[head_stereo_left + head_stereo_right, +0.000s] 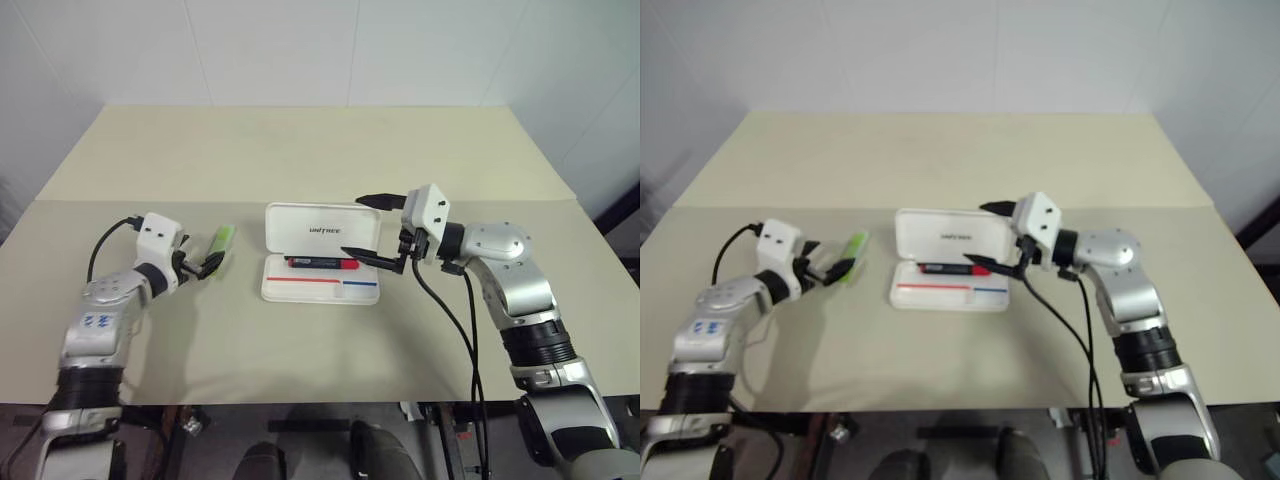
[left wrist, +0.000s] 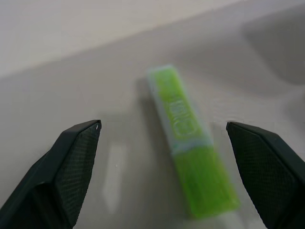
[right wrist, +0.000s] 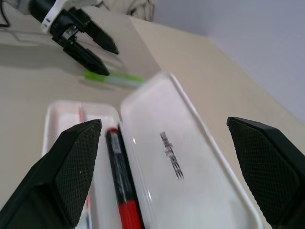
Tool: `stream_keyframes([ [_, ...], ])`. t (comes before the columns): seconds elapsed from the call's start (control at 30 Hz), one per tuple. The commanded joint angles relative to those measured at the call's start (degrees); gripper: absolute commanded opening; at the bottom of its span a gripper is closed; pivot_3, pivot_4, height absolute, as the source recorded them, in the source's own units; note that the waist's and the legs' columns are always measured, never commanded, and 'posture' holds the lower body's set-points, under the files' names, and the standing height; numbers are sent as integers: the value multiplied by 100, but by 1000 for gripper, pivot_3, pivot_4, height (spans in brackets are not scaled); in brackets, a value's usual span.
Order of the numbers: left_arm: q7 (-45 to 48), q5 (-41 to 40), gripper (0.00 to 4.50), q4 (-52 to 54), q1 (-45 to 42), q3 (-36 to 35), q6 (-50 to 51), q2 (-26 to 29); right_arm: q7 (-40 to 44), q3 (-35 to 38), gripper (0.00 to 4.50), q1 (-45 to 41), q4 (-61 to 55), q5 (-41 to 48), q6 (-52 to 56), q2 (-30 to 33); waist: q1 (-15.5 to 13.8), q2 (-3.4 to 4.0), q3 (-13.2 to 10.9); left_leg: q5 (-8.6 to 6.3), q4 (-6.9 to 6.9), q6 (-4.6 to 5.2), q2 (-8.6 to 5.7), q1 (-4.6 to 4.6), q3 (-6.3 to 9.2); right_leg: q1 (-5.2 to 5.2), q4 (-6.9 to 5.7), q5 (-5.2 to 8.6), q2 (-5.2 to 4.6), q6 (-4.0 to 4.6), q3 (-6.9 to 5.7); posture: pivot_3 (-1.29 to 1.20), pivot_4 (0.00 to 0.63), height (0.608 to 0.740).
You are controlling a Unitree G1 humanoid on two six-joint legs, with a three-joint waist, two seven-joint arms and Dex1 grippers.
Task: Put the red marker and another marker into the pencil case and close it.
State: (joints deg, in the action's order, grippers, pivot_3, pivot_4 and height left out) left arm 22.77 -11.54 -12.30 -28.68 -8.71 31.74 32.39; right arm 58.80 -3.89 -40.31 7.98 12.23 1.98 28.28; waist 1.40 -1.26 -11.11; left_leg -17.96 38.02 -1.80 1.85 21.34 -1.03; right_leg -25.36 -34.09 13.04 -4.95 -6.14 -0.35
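Pencil case (image 1: 321,252) lies open mid-tabletop (image 1: 300,160), lid propped up at the back. Red marker (image 1: 322,264) is inside the tray, along the hinge. Green marker (image 1: 222,240) lies on the tabletop left of the case. Left claw (image 1: 203,264) gapes wide, empty, fingers straddling the green marker's near end. Right claw (image 1: 366,226) also spread wide, empty, over the case's right end.

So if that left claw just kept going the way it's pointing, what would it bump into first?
Most likely the light-green marker: it lies on the table straight ahead of the open left gripper, between its two fingers.
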Motion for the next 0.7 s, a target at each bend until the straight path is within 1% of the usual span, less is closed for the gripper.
stream_keyframes([
  [0.03,-172,135,4500,-173,-287,57,339,-15,-84,229,4467,-17,-100,68,-121,146,13,0,0,0,0,0,0,1,0,0,1,0,0,0,0,0,150,740],
  [0.2,5,202,4500,-453,-492,245,228,-100,-124,235,4467,42,-144,96,-108,265,6,0,0,1,0,-3,1,-3,-2,0,-1,0,0,0,1,0,150,740],
  [0.37,97,308,4500,-794,-795,455,374,-133,-182,237,4467,17,-129,92,-109,294,-60,0,0,5,8,-8,-1,-5,-1,2,-11,0,-1,1,1,0,150,740],
  [0.4,123,334,4094,-837,-834,493,399,-133,-193,242,4500,8,-122,91,-117,297,-73,0,0,5,9,-9,-2,-7,-1,3,-12,-1,-1,1,1,0,150,740],
  [0.47,221,351,3601,-910,-902,563,488,-115,-204,250,4500,-8,-106,90,-125,313,-106,0,0,6,9,-9,-2,-10,-1,6,-12,-1,-1,1,2,0,150,740],
  [0.7,171,413,1279,-1144,-1080,519,350,-123,-218,290,4500,-25,-69,100,-127,394,-118,0,0,8,17,-12,-2,-19,0,11,-9,-2,0,4,3,0,150,740],
])
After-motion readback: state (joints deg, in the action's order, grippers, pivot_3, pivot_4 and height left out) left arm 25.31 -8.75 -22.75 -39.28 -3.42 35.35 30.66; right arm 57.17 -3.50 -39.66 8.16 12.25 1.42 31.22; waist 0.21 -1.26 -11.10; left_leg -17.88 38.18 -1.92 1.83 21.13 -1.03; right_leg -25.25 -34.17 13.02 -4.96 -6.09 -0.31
